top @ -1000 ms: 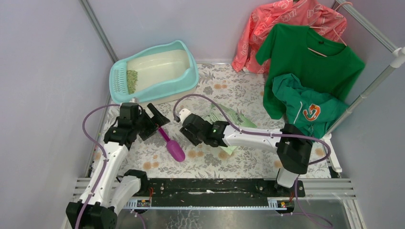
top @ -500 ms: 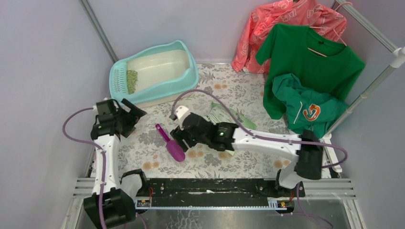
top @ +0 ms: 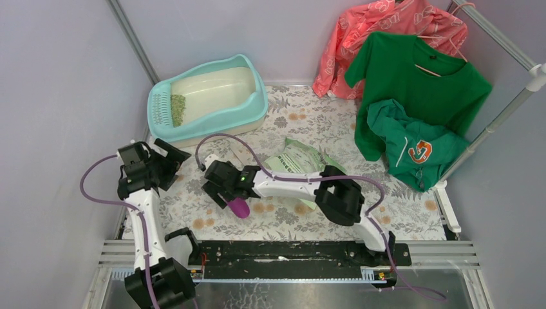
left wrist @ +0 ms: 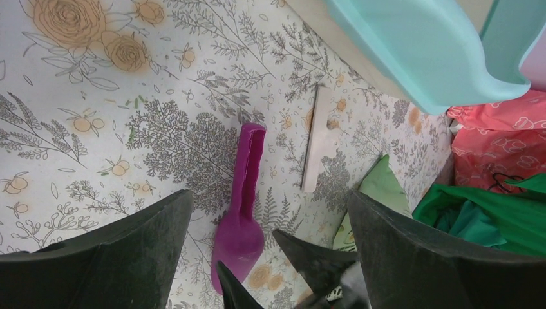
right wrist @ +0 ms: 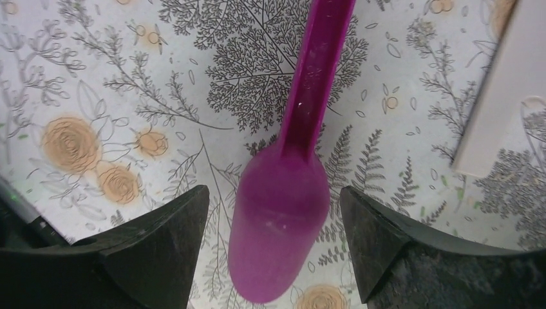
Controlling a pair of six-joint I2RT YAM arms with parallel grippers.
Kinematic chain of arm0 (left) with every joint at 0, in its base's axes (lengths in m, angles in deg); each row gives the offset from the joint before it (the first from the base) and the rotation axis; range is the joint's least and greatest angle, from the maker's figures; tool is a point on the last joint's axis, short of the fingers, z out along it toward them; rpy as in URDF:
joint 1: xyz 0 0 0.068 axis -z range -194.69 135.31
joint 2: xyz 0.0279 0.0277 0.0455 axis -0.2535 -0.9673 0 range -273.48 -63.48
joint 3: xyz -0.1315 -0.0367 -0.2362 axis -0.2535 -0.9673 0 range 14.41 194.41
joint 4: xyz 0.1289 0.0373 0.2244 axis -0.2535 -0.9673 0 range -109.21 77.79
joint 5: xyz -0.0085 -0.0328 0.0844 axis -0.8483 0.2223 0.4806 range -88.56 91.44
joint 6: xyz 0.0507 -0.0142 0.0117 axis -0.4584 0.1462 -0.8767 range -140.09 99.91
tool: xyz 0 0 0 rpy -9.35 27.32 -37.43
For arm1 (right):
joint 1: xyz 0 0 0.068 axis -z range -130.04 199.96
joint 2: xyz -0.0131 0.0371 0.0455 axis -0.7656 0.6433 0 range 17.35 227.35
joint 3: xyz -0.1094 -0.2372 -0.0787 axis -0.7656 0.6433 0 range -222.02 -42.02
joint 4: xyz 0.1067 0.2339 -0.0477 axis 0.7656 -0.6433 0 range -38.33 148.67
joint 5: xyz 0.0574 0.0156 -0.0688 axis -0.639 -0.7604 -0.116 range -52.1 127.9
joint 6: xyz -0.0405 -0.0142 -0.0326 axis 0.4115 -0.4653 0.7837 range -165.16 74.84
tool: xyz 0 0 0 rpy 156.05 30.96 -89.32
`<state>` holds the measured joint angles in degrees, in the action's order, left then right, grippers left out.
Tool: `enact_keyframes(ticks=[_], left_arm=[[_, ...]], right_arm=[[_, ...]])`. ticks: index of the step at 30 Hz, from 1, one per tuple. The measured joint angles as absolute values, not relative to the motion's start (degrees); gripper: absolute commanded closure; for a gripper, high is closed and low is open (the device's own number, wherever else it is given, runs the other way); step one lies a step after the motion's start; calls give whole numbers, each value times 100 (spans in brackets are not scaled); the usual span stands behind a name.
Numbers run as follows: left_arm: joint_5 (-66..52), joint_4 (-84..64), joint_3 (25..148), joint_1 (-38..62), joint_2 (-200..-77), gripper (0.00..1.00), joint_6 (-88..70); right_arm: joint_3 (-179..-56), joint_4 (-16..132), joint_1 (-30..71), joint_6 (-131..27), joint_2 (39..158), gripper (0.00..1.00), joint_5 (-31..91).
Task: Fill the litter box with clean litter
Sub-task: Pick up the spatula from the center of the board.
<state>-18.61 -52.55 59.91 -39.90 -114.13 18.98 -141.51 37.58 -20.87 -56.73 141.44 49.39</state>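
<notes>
The right gripper [right wrist: 272, 193] hung just over the purple plastic scoop [right wrist: 293, 154], which lay flat on the flowery table cloth [top: 309, 122] in the near middle. Its two black fingers stood wide, one on each side of the scoop's round end, and neither touched it. I think the job right then was to pick the scoop up. To do it well, the arm should go straight down and keep the scoop in the middle of the gap, then squeeze gently so the smooth plastic does not slip out sideways (the thin handle might be easier to pinch). The left gripper [top: 166, 161] sat off to the left, wide open too, holding nothing.

The big turquoise plastic litter box [top: 257, 96] stood at the far left, by the wall. Its cream inside looked almost bare. Only a small patch of clean litter [top: 178, 109], little pale green bits, lay beside the slotted grate [top: 161, 109]. It needed lots more. The light green bag [top: 299, 158] lay right of the scoop.
</notes>
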Motion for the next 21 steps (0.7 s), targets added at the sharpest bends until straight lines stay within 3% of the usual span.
enact_keyframes(ticks=[8, 9, 15, 21], left_arm=[[-2104, -5253, 5834, -4071, -11354, 2, 1904], [-2128, -5255, 5831, -4082, -11354, 1, 1902], [-2278, -5255, 5821, -4145, -11343, 2, 1898], [-2510, -5255, 5818, -4176, -11317, 1, 1876]], right_arm=[[-14505, 3662, -2065, -5750, 14857, 20, 5081], [-14505, 3675, -2058, -5800, 14903, 23, 5081], [-14518, 3807, -1949, -5918, 14951, 63, 5024], [-14218, 3940, -1925, -5892, 14741, 74, 5016]])
